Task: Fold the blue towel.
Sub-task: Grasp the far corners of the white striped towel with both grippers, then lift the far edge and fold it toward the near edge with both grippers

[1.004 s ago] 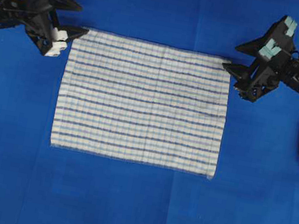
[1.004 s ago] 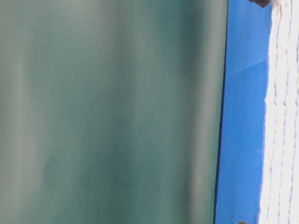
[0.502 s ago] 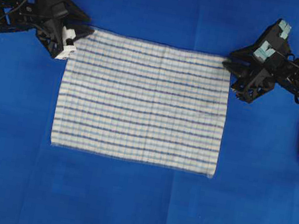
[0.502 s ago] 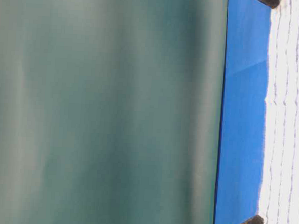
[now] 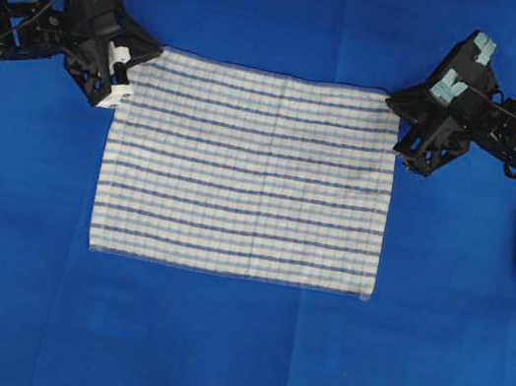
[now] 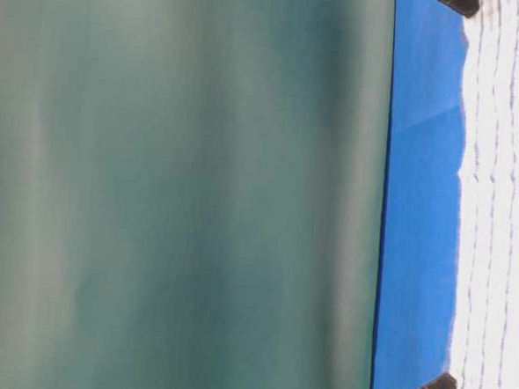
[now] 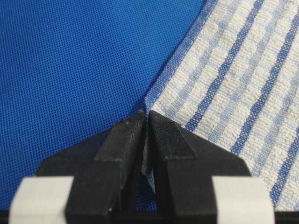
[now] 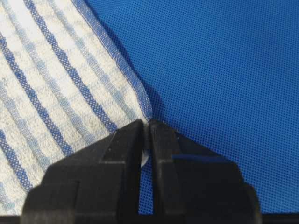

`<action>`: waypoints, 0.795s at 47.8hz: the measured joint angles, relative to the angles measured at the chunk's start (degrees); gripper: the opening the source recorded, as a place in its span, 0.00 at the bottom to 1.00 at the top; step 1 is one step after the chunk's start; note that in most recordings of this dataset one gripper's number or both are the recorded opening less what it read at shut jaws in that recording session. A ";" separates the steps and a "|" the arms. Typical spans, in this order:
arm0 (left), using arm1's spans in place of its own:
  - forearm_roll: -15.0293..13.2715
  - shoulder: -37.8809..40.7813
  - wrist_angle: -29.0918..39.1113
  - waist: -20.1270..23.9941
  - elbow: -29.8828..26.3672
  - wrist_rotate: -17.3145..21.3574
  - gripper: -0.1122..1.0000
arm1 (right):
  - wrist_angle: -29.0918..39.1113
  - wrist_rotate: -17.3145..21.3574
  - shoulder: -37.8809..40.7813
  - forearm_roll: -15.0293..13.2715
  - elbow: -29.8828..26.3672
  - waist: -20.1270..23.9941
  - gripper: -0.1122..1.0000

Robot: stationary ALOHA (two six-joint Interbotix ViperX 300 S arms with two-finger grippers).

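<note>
Blue-striped white towel (image 5: 247, 171) lies flat on blue worktop (image 5: 211, 345). Left gripper (image 7: 145, 122) jaws pinch towel's far-left corner; right gripper (image 8: 145, 126) jaws pinch its far-right corner, w/ cloth edge between the tips.

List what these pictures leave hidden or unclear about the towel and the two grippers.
- Blue-striped white towel: table-level view cuts most of it off at the right edge.
- Its underside: hidden in every view.
- Left gripper, right gripper: how deep each pinched corner sits, masked by black fingers.
- Table-level view: the grippers show only as dark tips at the frame edges; the blurred green foreground tells nothing.
</note>
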 measured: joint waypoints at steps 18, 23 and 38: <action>-0.09 -12.22 11.43 -1.85 0.53 0.62 0.13 | 5.62 -0.09 -8.61 0.00 -0.09 0.00 0.15; 0.00 -15.82 12.74 -2.81 0.88 0.79 0.13 | 8.09 -0.18 -11.78 0.00 0.00 0.18 0.15; -0.09 -19.42 13.36 -5.89 1.93 0.35 0.13 | 9.58 0.88 -15.21 0.26 1.23 4.22 0.15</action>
